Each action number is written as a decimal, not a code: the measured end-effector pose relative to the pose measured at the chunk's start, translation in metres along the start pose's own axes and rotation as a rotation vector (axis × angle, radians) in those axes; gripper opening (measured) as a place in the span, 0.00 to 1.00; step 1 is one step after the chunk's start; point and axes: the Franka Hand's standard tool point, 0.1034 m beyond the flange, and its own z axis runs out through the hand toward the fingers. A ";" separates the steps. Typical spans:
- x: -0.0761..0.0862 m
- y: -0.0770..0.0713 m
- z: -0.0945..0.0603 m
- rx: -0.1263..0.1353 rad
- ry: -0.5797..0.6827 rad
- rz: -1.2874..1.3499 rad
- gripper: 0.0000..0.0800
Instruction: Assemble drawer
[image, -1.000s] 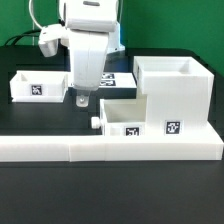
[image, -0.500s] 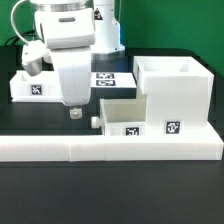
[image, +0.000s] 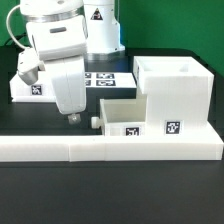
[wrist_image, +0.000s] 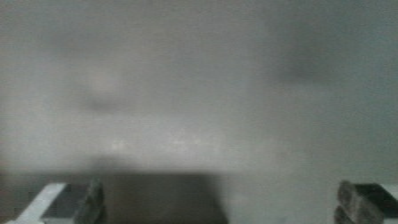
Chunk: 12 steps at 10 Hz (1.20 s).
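Observation:
The white housing (image: 172, 85) stands at the exterior view's right, open on top, with a square tag low on its front. A shallow tagged tray (image: 130, 119) with a round knob (image: 95, 123) sticks out of its left side. A second tagged tray (image: 27, 86) lies at the far left, partly hidden behind my arm. My gripper (image: 71, 114) hangs just above the black table between the two trays, a little left of the knob. In the wrist view the fingertips (wrist_image: 63, 203) stand wide apart over a blurred grey surface, and my gripper (wrist_image: 214, 205) holds nothing.
The long low white border wall (image: 110, 150) runs along the front, with the housing and its tray against it. The marker board (image: 107, 79) lies flat behind my arm. Cables hang at the back left.
My arm has moved toward the exterior view's left and a little lower, staying over the gap between the trays. The parts have not moved.

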 end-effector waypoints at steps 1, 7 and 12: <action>0.008 0.000 0.006 -0.003 0.004 -0.019 0.81; 0.035 0.010 0.008 0.012 -0.032 0.031 0.81; 0.034 0.010 0.008 0.014 -0.050 0.032 0.81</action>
